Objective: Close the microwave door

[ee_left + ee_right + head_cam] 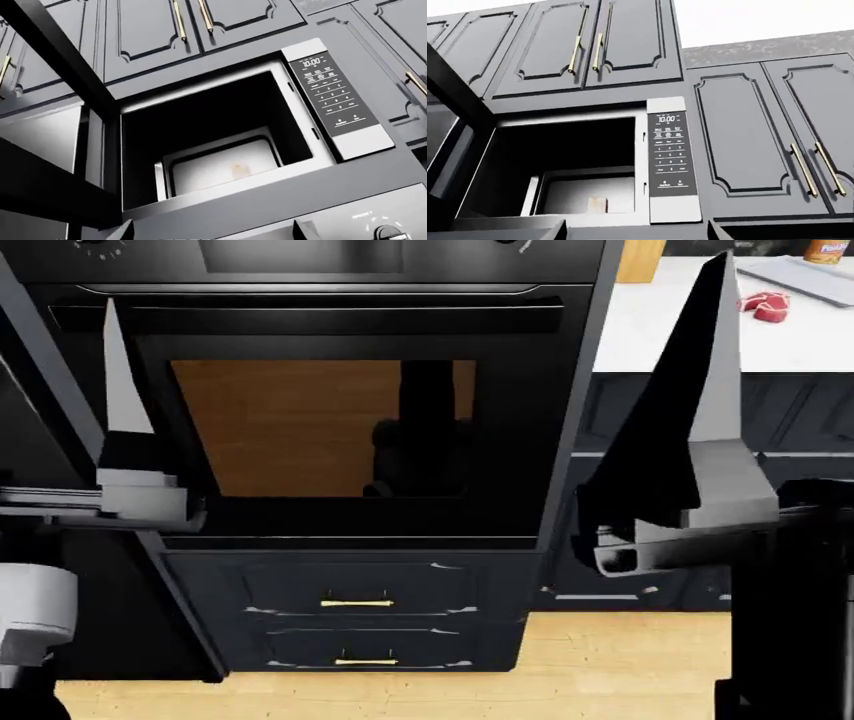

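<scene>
So the microwave (594, 165) sits above the oven (320, 430), its door (47, 100) swung wide open on the side away from the keypad (670, 155). Looks like the approach step. Left hand (213, 235) and right hand (637, 232) both have fingers apart, touching nothing. Next move probably means getting the left hand behind the door and pushing it toward the keypad.
</scene>
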You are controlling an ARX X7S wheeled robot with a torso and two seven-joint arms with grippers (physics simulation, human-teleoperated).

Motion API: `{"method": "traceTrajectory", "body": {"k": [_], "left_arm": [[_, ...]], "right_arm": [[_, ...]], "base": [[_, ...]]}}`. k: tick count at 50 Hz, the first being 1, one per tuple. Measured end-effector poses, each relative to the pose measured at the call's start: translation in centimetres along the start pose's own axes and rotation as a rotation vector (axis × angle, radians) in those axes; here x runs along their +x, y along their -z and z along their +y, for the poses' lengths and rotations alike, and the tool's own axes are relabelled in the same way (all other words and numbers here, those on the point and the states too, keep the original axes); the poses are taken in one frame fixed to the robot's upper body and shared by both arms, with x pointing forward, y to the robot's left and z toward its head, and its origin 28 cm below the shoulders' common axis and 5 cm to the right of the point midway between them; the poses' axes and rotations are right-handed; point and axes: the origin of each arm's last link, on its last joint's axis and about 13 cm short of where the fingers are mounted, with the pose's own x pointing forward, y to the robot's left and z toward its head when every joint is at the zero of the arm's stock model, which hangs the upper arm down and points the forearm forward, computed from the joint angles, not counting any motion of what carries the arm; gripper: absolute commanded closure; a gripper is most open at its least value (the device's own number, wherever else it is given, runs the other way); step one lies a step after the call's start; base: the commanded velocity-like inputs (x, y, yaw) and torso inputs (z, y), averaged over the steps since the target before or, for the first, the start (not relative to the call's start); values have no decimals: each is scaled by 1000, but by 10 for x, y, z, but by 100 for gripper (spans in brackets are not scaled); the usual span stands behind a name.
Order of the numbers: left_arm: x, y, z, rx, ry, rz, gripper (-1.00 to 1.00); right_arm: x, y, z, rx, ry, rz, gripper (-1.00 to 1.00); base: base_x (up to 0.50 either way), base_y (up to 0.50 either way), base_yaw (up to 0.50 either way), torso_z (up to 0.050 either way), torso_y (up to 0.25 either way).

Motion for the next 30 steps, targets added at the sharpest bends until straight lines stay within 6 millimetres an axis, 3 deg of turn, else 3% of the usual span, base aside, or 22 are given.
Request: {"method": "traceTrajectory", "body": {"k": [5, 12, 20, 30], "left_arm": [[0, -4, 6, 12, -23, -28, -100], [-1, -7, 11, 27, -50, -45, -100], [-4, -8, 14, 28, -73, -59, -100], [-7, -8, 15, 26, -87, -70, -100]], "right_arm": [[3, -15, 4, 19, -61, -54, -100], [3, -31, -5, -17, -59, -77, -100], [0, -37, -13, -61, -4, -74, -100], [-3, -38, -17, -81, 36, -67, -100]], "base": [[0, 0, 0, 0, 0], [0, 0, 0, 0, 0], [0, 276, 0, 0, 0], [0, 500, 0, 0, 0]]}}
